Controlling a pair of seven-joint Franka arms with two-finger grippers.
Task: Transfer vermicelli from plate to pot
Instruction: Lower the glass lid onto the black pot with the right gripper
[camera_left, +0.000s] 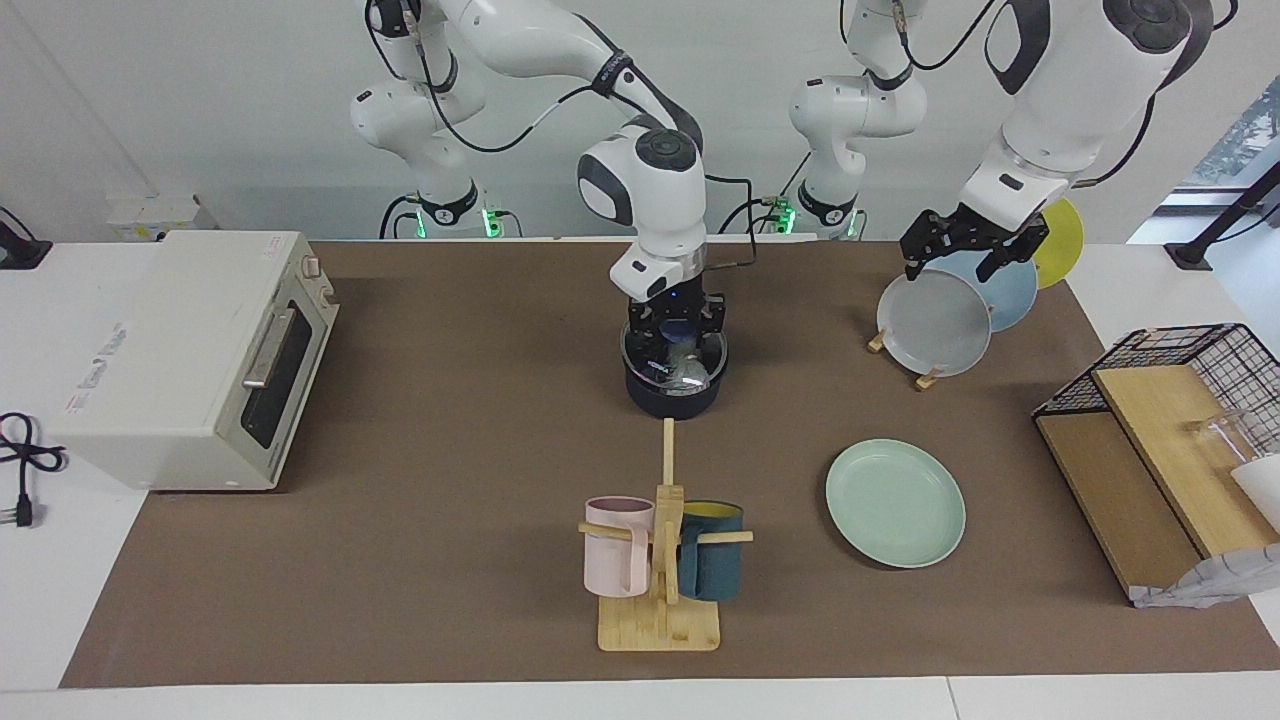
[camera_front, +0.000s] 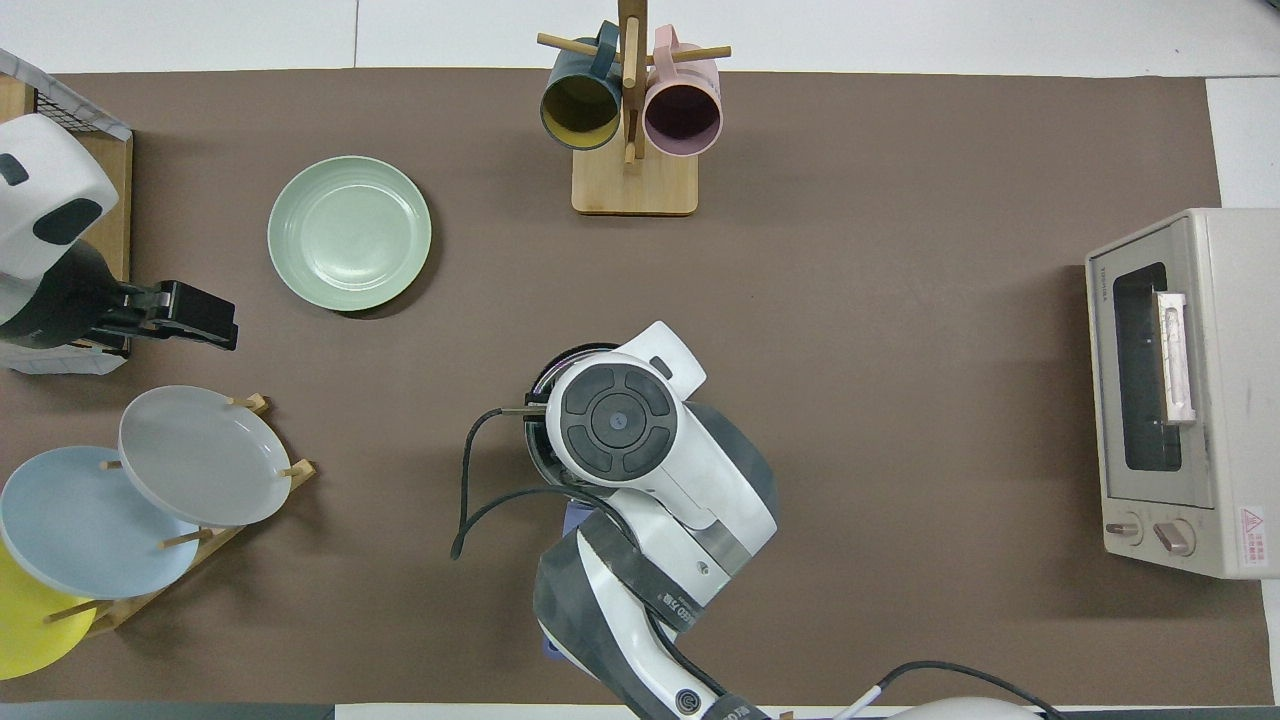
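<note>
The right pincer (camera_left: 676, 338) is hanging directly over the mouth of the pot (camera_left: 674, 394), its fingertips part open at the pot's glass lid, above the rim. The clear glass lid is over the pot directly beneath those fingertips; whether the tips are gripping it cannot be told. In the overhead view the right arm's wrist is covering nearly the whole pot (camera_front: 548, 372), leaving only an arc of its rim showing, and the pincer itself is hidden. The plate (camera_left: 895, 503) is sitting bare on the brown surface (camera_left: 450, 500), well apart from the right pincer, toward the left arm's end and farther from the robots than the pot; from overhead the plate (camera_front: 349, 233) is showing nothing on it. The left pincer (camera_left: 968, 252) is waiting with its fingers spread wide and holding nothing, raised over the upper edge of the grey plate (camera_left: 934, 322), which is standing in a wooden rack in front of a light blue plate (camera_left: 1010, 285). In the overhead view the left pincer (camera_front: 200, 316) is showing between the mint plate and the rack.
</note>
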